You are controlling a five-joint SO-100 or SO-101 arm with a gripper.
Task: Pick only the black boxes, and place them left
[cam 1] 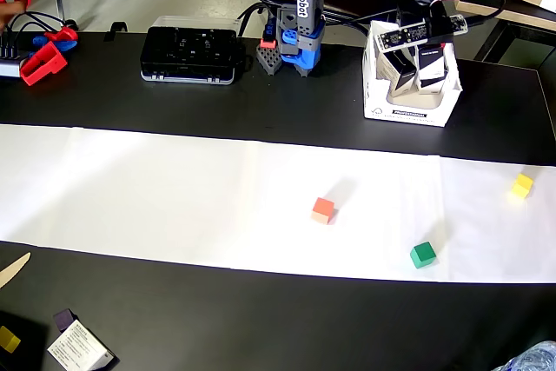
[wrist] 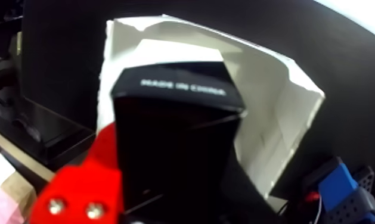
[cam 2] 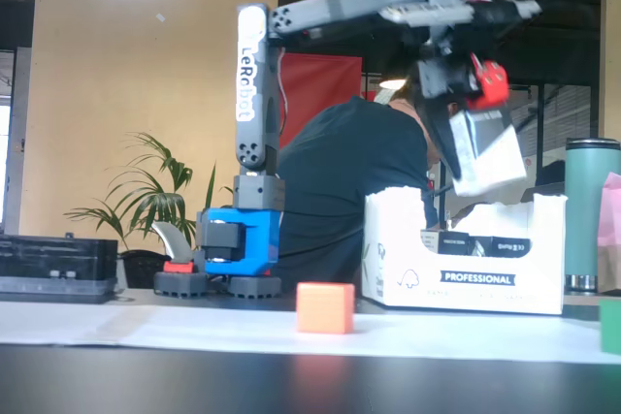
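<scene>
My gripper point(cam 2: 464, 154) is shut on a black box point(cam 2: 488, 160) with a white face and holds it tilted in the air, just above the open white carton point(cam 2: 464, 278). From overhead the gripper point(cam 1: 415, 69) hangs over that carton point(cam 1: 408, 112) at the back right of the table. The wrist view is filled by the held black box point(wrist: 176, 143), printed "MADE IN CHINA", with a red finger point(wrist: 76, 193) beside it. More black boxes point(cam 2: 480, 242) lie inside the carton. Another black box point(cam 1: 78, 347) with a white face lies at the front left corner.
A big flat black case point(cam 1: 191, 54) sits at the back left, beside the arm's base point(cam 1: 295, 45). On the white paper strip point(cam 1: 174, 193) lie an orange-red cube point(cam 1: 322, 209), a green cube point(cam 1: 422, 255) and a yellow cube point(cam 1: 521, 185). Red parts point(cam 1: 43, 62) lie far left.
</scene>
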